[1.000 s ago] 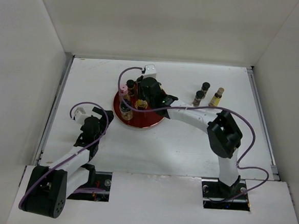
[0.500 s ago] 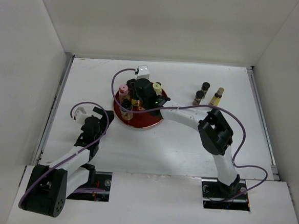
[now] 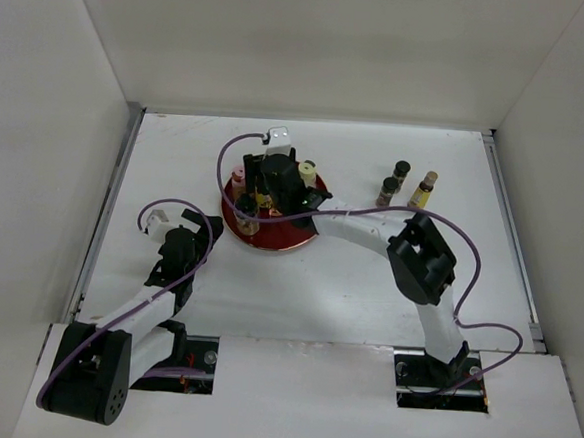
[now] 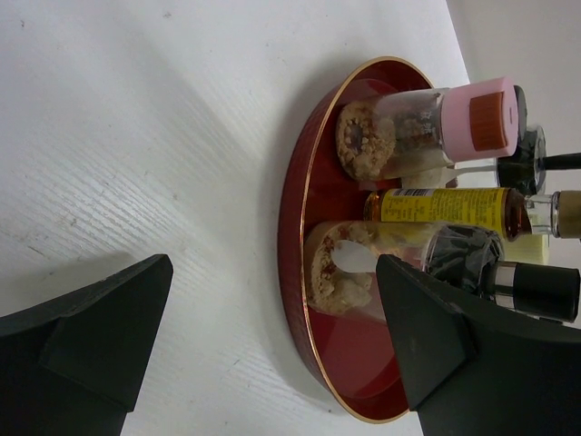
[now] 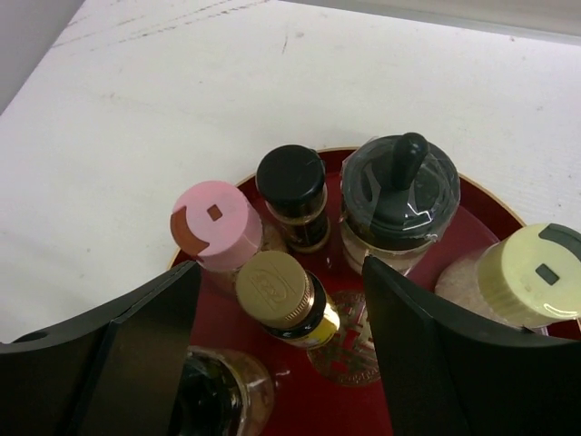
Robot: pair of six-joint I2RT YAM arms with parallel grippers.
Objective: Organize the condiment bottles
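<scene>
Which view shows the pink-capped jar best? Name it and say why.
Left wrist: the pink-capped jar shows full length from the side, clear body with brown contents, on the red tray. Right wrist shows mainly its cap from above. Top external shows only a small pink spot.

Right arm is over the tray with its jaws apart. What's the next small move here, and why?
Probably lift the right gripper straight up. Its jaws stand open either side of the gold-capped bottle, which stands upright on the red tray among close neighbours, so a sideways pull could tip them. On the table to the right, three bottles stand outside the tray.
</scene>
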